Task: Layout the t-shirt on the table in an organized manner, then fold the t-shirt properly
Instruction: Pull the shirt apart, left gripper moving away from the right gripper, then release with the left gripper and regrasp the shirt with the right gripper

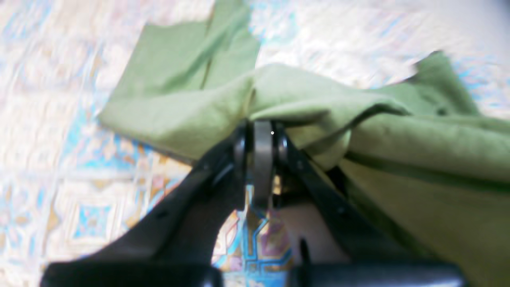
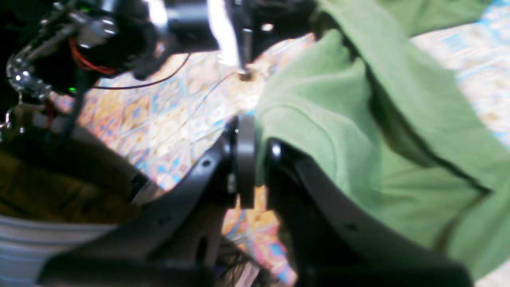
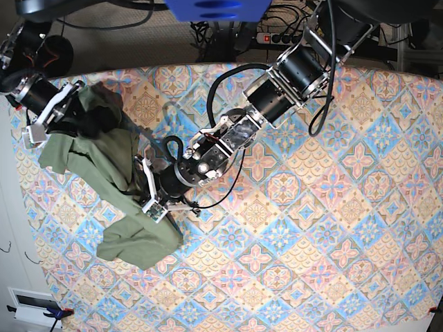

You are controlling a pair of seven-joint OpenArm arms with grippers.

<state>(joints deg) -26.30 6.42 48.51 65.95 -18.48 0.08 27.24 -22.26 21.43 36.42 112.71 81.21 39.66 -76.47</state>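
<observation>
Left wrist view: the left end effector (image 1: 263, 133) is clamped on a fold of the t-shirt (image 1: 310, 103). The cloth spreads ahead of it and to both sides, one flat part lying forward and to its left on the bench (image 1: 59, 151), a bulkier hanging part to its right. The frame is blurred, so which hem or sleeve is pinched cannot be told.

Right wrist view: the right end effector (image 2: 255, 155) is closed on an edge of the t-shirt (image 2: 358, 151), which drapes away to its right and forward. The black gear above it is the left arm's wrist.

Base view: the t-shirt (image 3: 111, 166) hangs as a long band between the right end effector (image 3: 52, 114) and the left end effector (image 3: 149, 197), its tail pooling on the bench (image 3: 332, 228) just beyond the left one. Spreading it probably means drawing the two grips apart. Both pinch points can be seen in the wrist views.
</observation>
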